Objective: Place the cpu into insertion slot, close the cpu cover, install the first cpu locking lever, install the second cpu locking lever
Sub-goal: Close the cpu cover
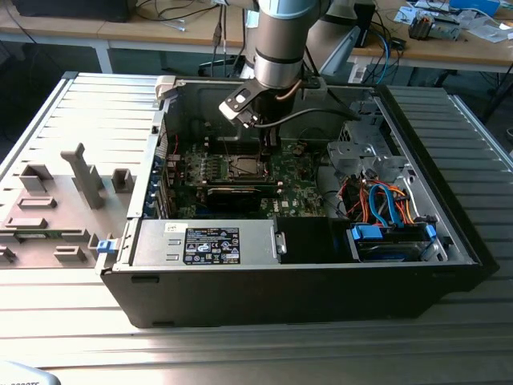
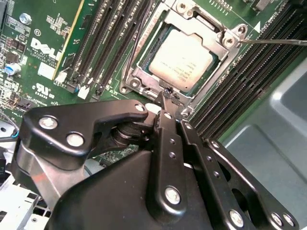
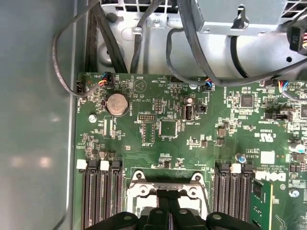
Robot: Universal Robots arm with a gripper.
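In the exterior view we note the arm (image 1: 280, 40) reaching down into the open computer case (image 1: 304, 281), with the gripper (image 1: 267, 144) low over the motherboard (image 1: 296, 188), near the socket. In the second wrist view we find the cpu (image 2: 181, 60) seated in the socket, grey top up, with the cpu cover (image 2: 221, 67) lying flat around it. The gripper's fingers are pressed together, nothing visible between them, and their tip is at the cover's near edge. A thin locking lever (image 2: 273, 41) juts out from one corner of the cover, and memory slots (image 2: 110, 43) flank the socket. In the first wrist view we record the same fingers together over the socket, with a coin battery (image 3: 116, 104) well apart from them on the board.
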